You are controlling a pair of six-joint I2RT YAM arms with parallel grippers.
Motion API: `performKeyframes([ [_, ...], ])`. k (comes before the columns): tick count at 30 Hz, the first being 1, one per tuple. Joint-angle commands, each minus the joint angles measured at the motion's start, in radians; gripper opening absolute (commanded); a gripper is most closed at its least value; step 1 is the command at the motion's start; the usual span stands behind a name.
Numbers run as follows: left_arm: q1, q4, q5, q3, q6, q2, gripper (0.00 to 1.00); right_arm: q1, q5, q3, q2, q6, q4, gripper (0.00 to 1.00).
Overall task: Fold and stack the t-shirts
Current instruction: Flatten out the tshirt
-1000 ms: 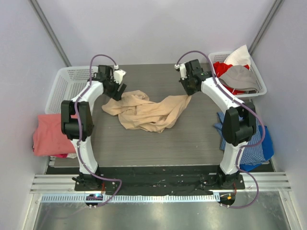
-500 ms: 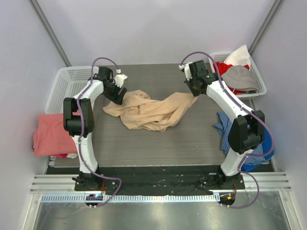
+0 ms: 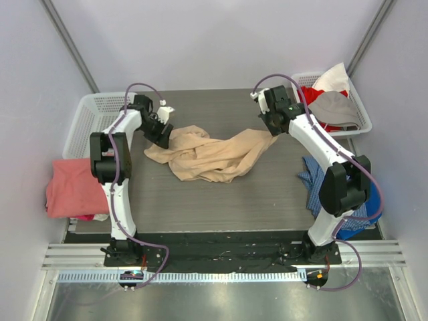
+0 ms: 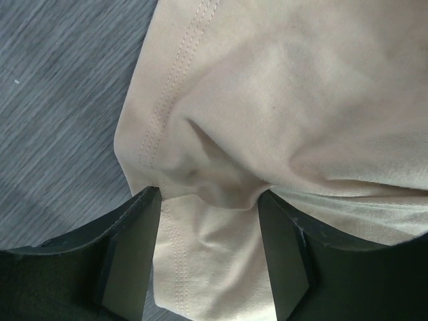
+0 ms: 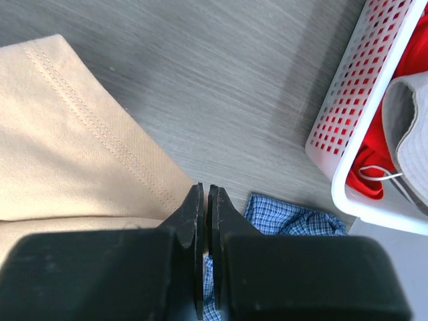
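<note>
The tan t-shirt (image 3: pixel 207 157) lies crumpled in the middle of the dark table. My left gripper (image 3: pixel 162 137) is open at the shirt's left edge. In the left wrist view its jaws (image 4: pixel 208 200) stand wide apart astride a stitched hem fold of the tan cloth (image 4: pixel 281 100). My right gripper (image 3: pixel 271 131) is shut on the shirt's right end and holds it slightly raised. In the right wrist view the jaws (image 5: pixel 205 190) are pressed together beside the tan hem (image 5: pixel 60 134). The salmon-pink t-shirt (image 3: pixel 67 187) lies at the table's left side.
An empty white basket (image 3: pixel 85 120) stands at the back left. A white basket (image 3: pixel 361 114) at the back right holds red, grey and white clothes; it also shows in the right wrist view (image 5: pixel 361 100). A blue checked cloth (image 3: pixel 351 200) lies at the right edge.
My right gripper has moved right, drawing the shirt's right end with it. My left gripper has moved down onto the shirt's left edge.
</note>
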Motion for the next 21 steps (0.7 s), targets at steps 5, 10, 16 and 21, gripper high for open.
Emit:
performKeyframes([
  [5,0.003,-0.009,0.055,0.056,-0.006,-0.023,0.64,0.003,0.027,-0.029,-0.071,0.000,0.008,0.01],
  [10,0.012,0.008,0.066,0.069,-0.014,-0.053,0.64,0.003,0.031,-0.041,-0.068,0.000,0.014,0.01],
  [16,0.029,-0.013,0.056,0.151,-0.018,-0.011,0.64,0.003,0.031,-0.061,-0.069,0.006,0.020,0.01],
  [21,0.057,-0.009,0.055,0.201,-0.031,0.027,0.64,0.004,0.038,-0.080,-0.075,0.005,0.023,0.01],
])
